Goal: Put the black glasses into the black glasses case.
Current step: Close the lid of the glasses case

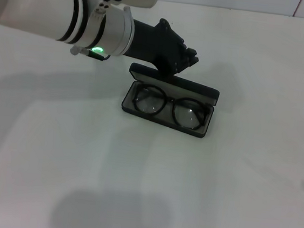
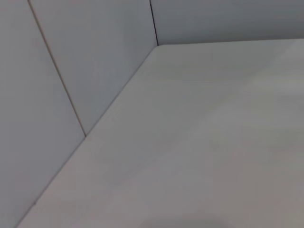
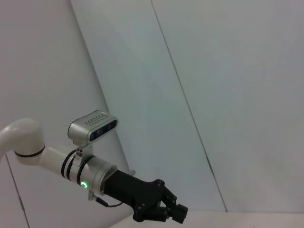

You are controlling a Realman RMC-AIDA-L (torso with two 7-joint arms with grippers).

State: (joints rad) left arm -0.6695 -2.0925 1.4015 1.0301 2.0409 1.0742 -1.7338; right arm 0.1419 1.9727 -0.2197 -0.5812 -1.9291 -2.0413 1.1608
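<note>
Black glasses [image 1: 170,107] lie inside the open black glasses case [image 1: 207,129], lenses up, frame seated lengthwise on the lining so the lid can fold over. Case sits mid-table [image 1: 230,198], lid raised at the far edge. Left gripper [image 1: 187,59] hangs just behind and above the lid, touching nothing; cannot tell whether its fingers are apart or together. That spot suits pushing the lid down. Right gripper is out of view. Placement looks done; closing, if wanted, remains.
</note>
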